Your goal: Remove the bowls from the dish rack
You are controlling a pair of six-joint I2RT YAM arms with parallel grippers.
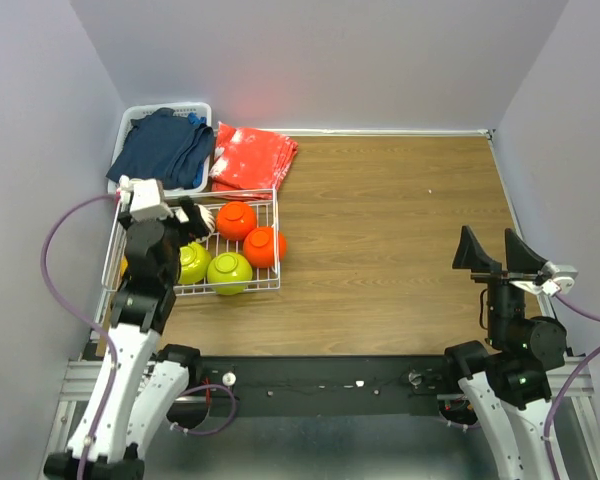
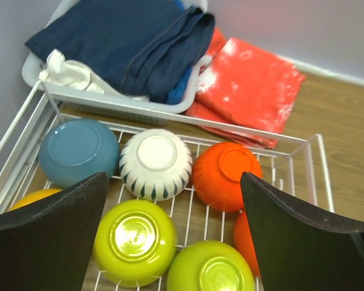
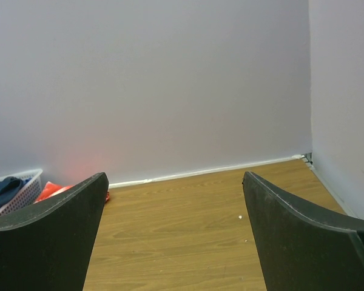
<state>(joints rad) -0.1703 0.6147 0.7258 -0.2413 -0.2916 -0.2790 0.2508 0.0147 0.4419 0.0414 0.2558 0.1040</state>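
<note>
The white wire dish rack [image 1: 276, 235] stands at the table's left. In the left wrist view its rim [image 2: 242, 128] frames several upside-down bowls: blue [image 2: 77, 151], white ribbed [image 2: 156, 163], two red-orange [image 2: 225, 176] [image 2: 246, 239], two lime green [image 2: 134, 241] [image 2: 211, 270] and a yellow-orange one [image 2: 33, 197] partly behind my finger. My left gripper [image 1: 188, 222] [image 2: 173, 182] hovers open above the rack's middle, touching nothing. My right gripper [image 1: 498, 250] [image 3: 175, 179] is open and empty over bare wood at the right.
A white plastic basket [image 1: 170, 107] [image 2: 109, 103] of dark blue clothes sits behind the rack in the back left corner. A red-orange cloth [image 1: 252, 157] [image 2: 249, 85] lies beside it. Walls close in the wooden table [image 1: 400, 230] on three sides.
</note>
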